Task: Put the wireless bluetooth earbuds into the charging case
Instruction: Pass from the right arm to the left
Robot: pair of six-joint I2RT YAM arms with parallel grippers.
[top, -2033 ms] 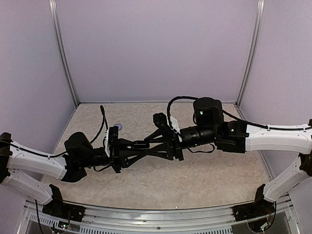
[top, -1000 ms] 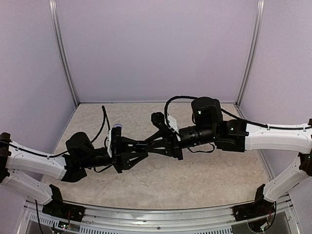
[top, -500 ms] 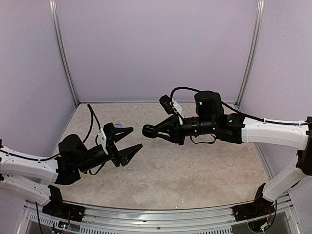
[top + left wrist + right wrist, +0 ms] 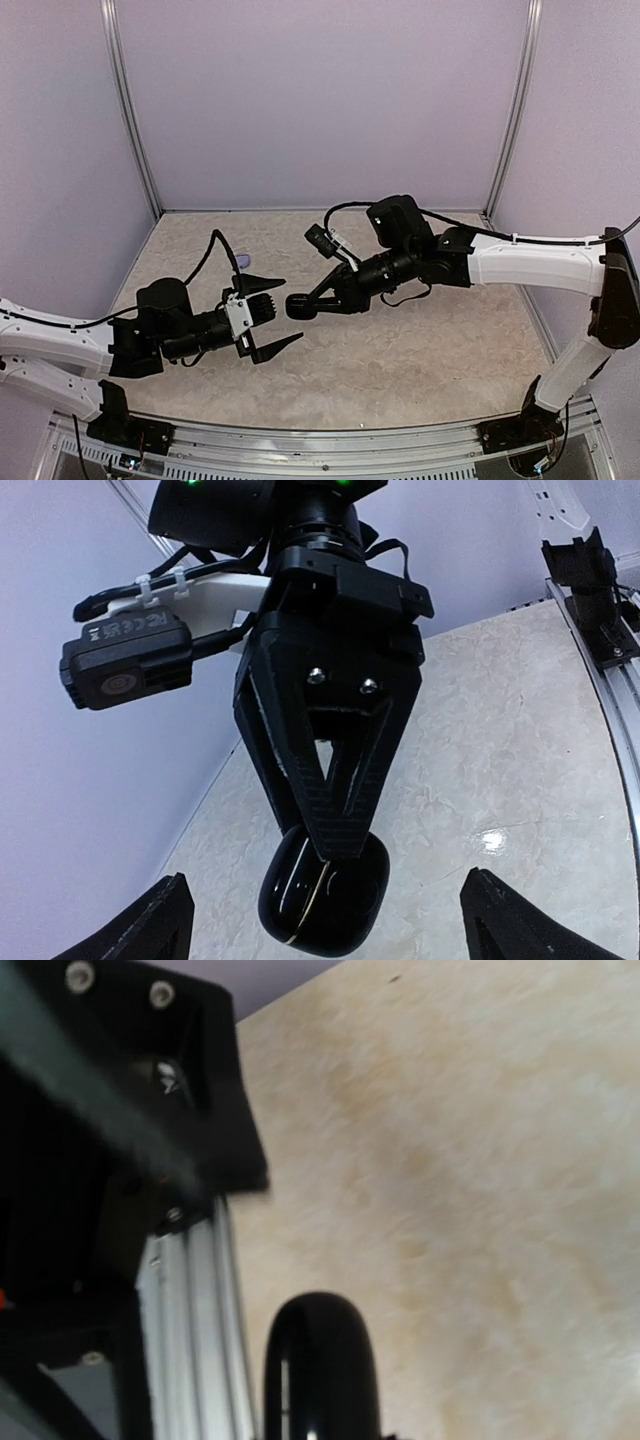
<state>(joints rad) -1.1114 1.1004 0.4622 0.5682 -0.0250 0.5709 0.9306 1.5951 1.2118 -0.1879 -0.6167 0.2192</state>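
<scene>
The charging case (image 4: 298,306) is a glossy black pebble with a thin gold seam, and its lid looks shut. My right gripper (image 4: 310,302) is shut on it and holds it in the air above the table's middle. In the left wrist view the case (image 4: 322,898) hangs from the right fingers (image 4: 345,800). The right wrist view shows the case (image 4: 320,1370) end-on. My left gripper (image 4: 268,318) stands wide open just left of the case, not touching it, with its fingertips (image 4: 165,920) far apart. The earbuds are out of view.
A small pale lilac object (image 4: 243,262) lies on the beige marbled table (image 4: 420,360) behind the left gripper; I cannot tell what it is. Lilac walls enclose the back and both sides. An aluminium rail (image 4: 190,1330) runs along the near edge.
The left gripper opened, let go of the case and drew back to the left. The right gripper kept the case and swung it lower.
</scene>
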